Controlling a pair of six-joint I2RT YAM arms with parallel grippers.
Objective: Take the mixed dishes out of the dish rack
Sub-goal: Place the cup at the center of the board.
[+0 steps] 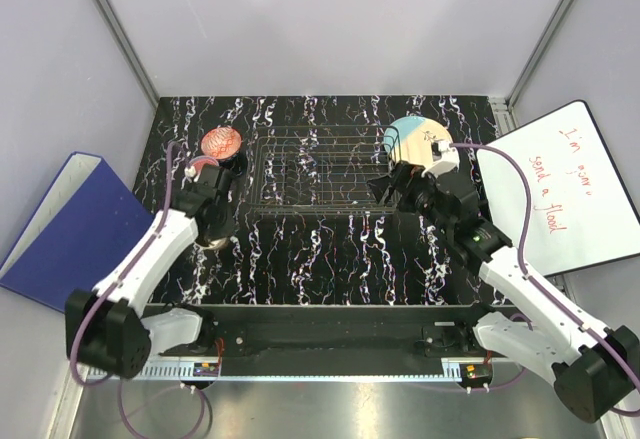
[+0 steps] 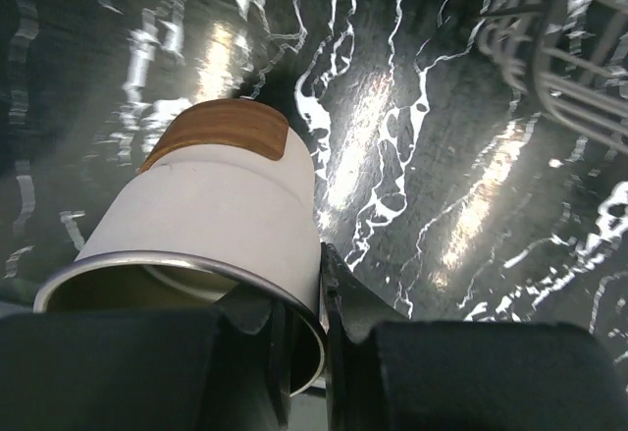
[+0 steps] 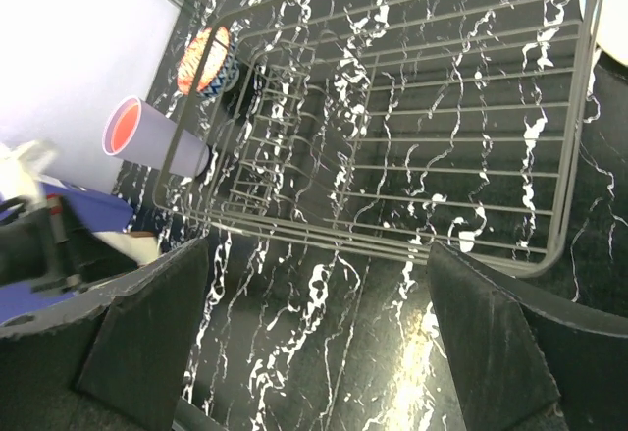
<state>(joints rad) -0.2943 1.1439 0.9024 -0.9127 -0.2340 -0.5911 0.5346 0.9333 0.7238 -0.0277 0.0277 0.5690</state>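
Observation:
The dark wire dish rack (image 1: pixel 320 169) (image 3: pixel 412 127) lies mid-table, and no dish shows inside it. Left of it my left gripper (image 1: pixel 212 227) (image 2: pixel 304 323) is shut on the wall of a whitish cup (image 2: pixel 206 215) with a brown base, held tilted above the table. Beyond it stand the red-orange bowl (image 1: pixel 221 142) (image 3: pixel 204 58) and a lavender cup (image 1: pixel 200 166) (image 3: pixel 147 136) with a pink inside. The light-blue-and-cream plate (image 1: pixel 415 139) rests on the table right of the rack. My right gripper (image 1: pixel 385 187) (image 3: pixel 314 343) hangs open at the rack's near right corner, holding nothing.
A blue binder (image 1: pixel 60 229) leans off the table's left side. A whiteboard (image 1: pixel 565 184) with red writing lies at the right. Grey enclosure walls close in the back and sides. A corner of the rack (image 2: pixel 569 48) shows in the left wrist view.

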